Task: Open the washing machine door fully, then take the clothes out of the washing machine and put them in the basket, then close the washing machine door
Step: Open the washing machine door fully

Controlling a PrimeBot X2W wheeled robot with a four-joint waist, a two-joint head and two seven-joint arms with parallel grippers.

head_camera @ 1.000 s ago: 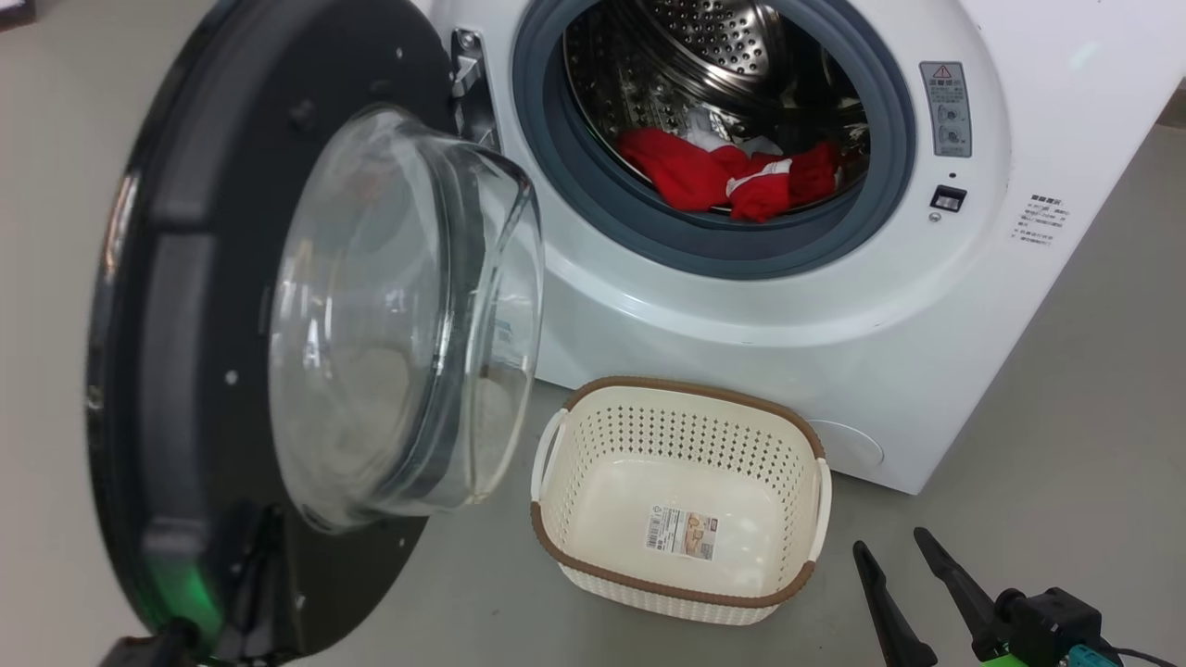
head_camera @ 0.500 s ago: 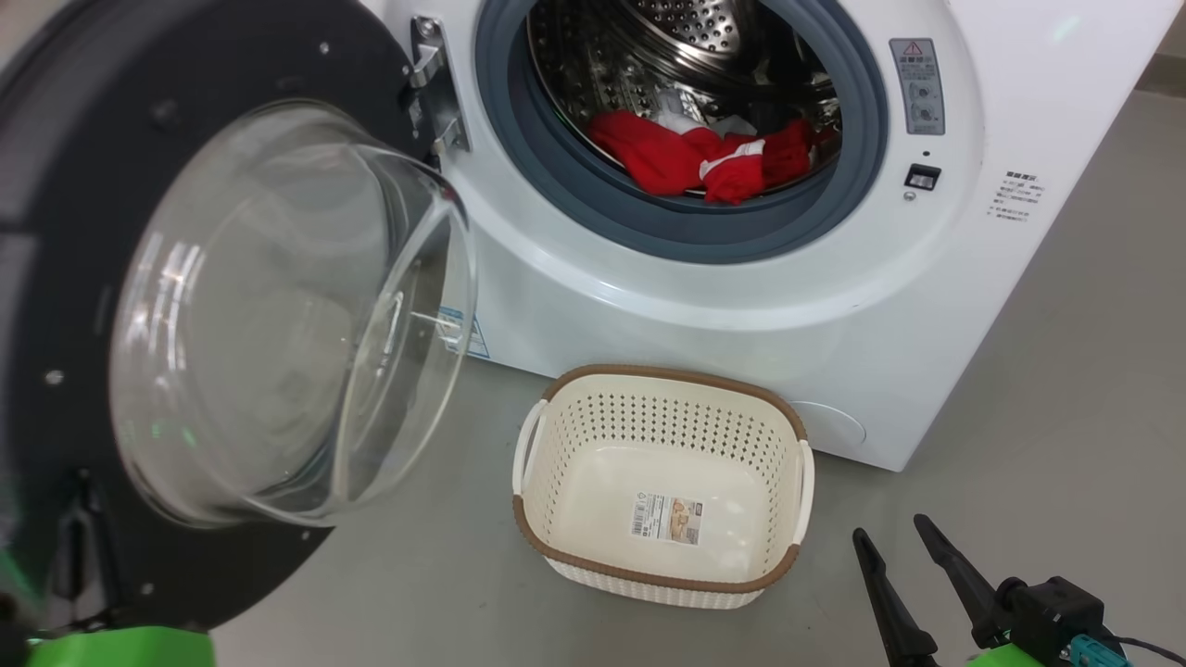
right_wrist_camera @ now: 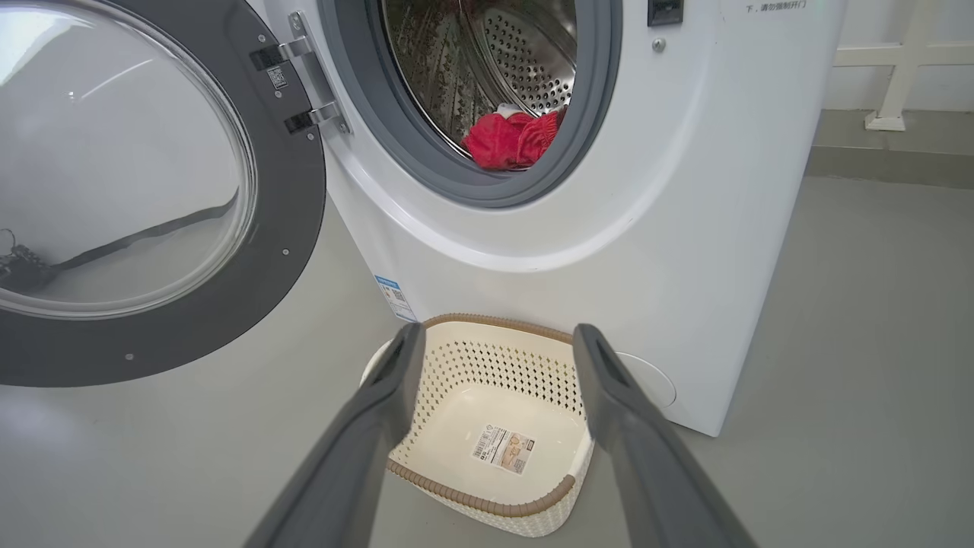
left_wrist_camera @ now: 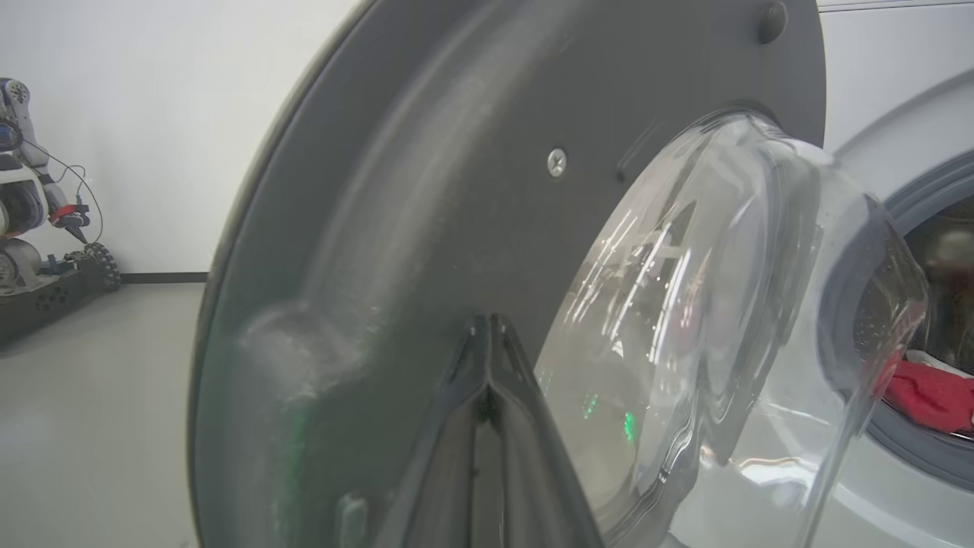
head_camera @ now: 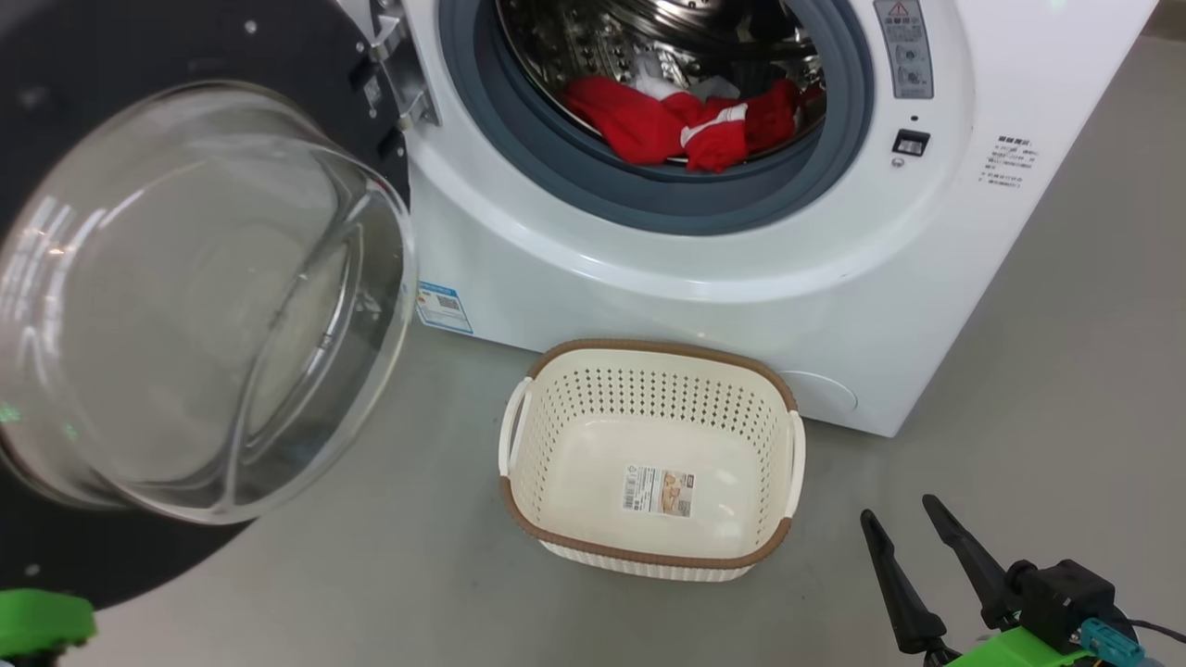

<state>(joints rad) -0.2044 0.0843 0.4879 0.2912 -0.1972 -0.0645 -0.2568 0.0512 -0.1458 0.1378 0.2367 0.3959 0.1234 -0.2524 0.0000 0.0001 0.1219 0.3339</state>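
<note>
Two fingers of the left gripper (left_wrist_camera: pixel 488 335) are pressed together with nothing between them. Their tips point at the dark grey inner side of the door (head_camera: pixel 185 46), just beside the edge of its glass bowl (head_camera: pixel 185 296); whether they touch the door I cannot tell. The door stands swung wide to the left of the washer (head_camera: pixel 649 306), hanging on its hinge (head_camera: pixel 394 69), with the inner side and bulging glass facing the head camera. The washer's mouth is uncovered: a grey gasket (head_camera: pixel 574 176) rings the steel drum (head_camera: pixel 593 37). The clothes (head_camera: pixel 667 125), red with white patches, lie heaped at the bottom front of the drum, just behind the gasket's lower lip. The basket (head_camera: pixel 649 408) sits upright on the floor (head_camera: pixel 1019 371) below the mouth, close to the washer's front, and a sticker (head_camera: pixel 658 491) shows on its bottom. A blue label (head_camera: pixel 443 308) sits low on the washer's front, left of the basket. The right gripper (head_camera: pixel 897 509) hangs low over the floor to the right of the basket, jaws spread wide and gripping nothing. In the right wrist view its two fingers frame the basket.
</note>
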